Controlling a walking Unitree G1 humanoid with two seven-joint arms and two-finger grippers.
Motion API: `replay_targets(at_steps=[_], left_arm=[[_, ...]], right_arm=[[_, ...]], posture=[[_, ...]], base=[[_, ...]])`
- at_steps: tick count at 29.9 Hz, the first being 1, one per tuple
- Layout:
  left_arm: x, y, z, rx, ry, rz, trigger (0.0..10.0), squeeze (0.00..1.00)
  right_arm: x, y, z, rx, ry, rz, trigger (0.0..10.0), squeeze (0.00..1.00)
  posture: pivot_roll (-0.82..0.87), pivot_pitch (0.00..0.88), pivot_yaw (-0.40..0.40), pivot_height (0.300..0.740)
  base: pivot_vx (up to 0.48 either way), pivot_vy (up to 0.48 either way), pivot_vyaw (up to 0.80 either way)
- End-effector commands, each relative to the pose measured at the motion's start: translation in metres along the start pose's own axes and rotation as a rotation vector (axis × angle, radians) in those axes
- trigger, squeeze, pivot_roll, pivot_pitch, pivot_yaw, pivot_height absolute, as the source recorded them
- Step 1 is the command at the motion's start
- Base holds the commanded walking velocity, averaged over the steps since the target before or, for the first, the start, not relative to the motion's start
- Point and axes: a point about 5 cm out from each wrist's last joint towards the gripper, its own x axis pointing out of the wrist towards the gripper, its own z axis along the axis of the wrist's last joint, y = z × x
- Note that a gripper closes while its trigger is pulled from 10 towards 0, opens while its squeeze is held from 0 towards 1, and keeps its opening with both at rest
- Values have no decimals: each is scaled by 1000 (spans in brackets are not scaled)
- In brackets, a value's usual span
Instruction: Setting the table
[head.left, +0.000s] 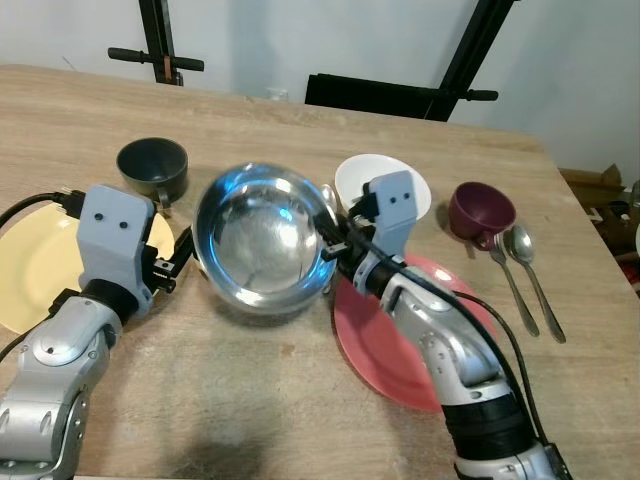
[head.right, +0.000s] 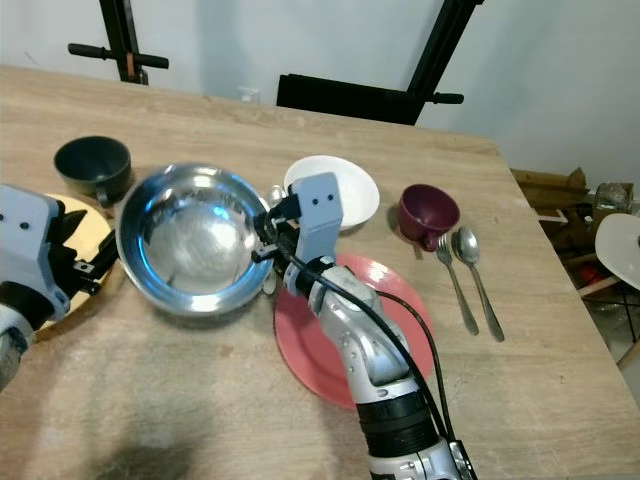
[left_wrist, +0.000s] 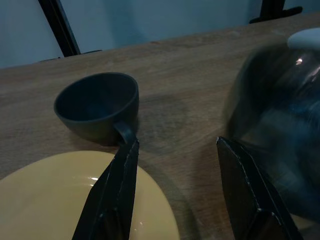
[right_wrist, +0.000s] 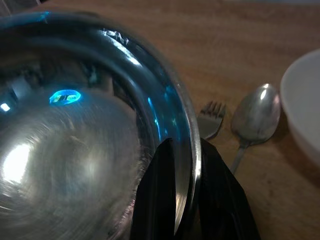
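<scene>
Right gripper (right_wrist: 182, 200) clamps rim of empty steel bowl (head.left: 262, 240) above wooden table (head.left: 250, 400); left gripper (left_wrist: 182, 190) spread, holding nothing, beside empty dark cup (left_wrist: 97, 105).

We see a polished, mirror-glossy metal bowl (head.left: 258, 238), a matt wood-grain table (head.left: 250, 400), shiny metal spoons (head.left: 530, 270), and a glossy yellow plate (left_wrist: 55, 200).
</scene>
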Motion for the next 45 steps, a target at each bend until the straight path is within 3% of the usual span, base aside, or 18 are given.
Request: replay_targets(at_steps=[1,2,3,4,5,7,13,14,15,19,23,25,29,36,39,42,45], left_arm=[[-1,-1,0,1,-4,-1,10000,0],[-1,-1,0,1,-4,-1,10000,0],[-2,3,1,14,-6,22,10000,0],[-3,9,2,23,-11,58,10000,0],[-3,9,2,23,-11,58,10000,0],[-5,26,6,44,-21,153,10000,0],[-6,28,9,50,-30,158,10000,0],[-6,27,12,65,-38,148,10000,0],[-6,27,13,73,-41,143,10000,0],[-6,27,17,90,-52,125,10000,0],[-5,27,24,107,-72,101,10000,0],[-4,27,24,106,-75,100,10000,0],[-3,24,25,101,-83,100,10000,0],[-4,22,26,101,-87,110,10000,0],[-4,22,26,107,-86,113,10000,0],[-5,22,26,108,-85,112,10000,0],[-5,21,26,107,-86,114,10000,0]], right_arm=[[4,1,-2,-1,20,-13,10000,318],[4,1,-2,-1,20,-13,10000,318],[8,2,-4,13,27,-32,10000,576],[11,4,-5,14,32,-40,10000,984],[11,4,-5,14,32,-40,10000,984],[20,16,-6,28,31,-17,10000,1000],[20,17,0,27,15,-4,10000,1000],[15,12,5,-6,24,3,10000,322],[13,9,7,-20,37,5,10000,0],[5,0,10,-61,67,21,10000,0],[-10,-17,14,-123,169,90,10000,0],[-11,-21,15,-121,192,99,10000,0],[-8,-27,14,-14,272,127,10000,0],[12,-9,9,294,364,204,10000,0],[14,2,5,336,406,253,10000,0],[14,11,1,319,448,287,10000,0],[11,8,-13,259,524,267,10000,0]], posture=[[31,66,-81,740],[31,66,-81,740],[38,69,-81,740],[39,70,-79,740],[39,70,-79,740],[54,74,-81,740],[55,76,-80,740],[55,76,-80,740],[48,77,-82,740],[48,77,-82,740],[15,72,-90,740],[12,70,-93,740],[8,66,-101,740],[29,65,-117,740],[31,67,-117,740],[30,71,-121,740],[28,76,-136,740]], base=[[0,0,0],[0,0,0],[0,0,0],[0,0,0],[0,0,0],[0,0,0],[0,0,0],[0,0,0],[0,0,0],[0,0,0],[0,0,0],[0,0,0],[0,0,0],[0,0,0],[0,0,0],[0,0,0],[0,0,0]])
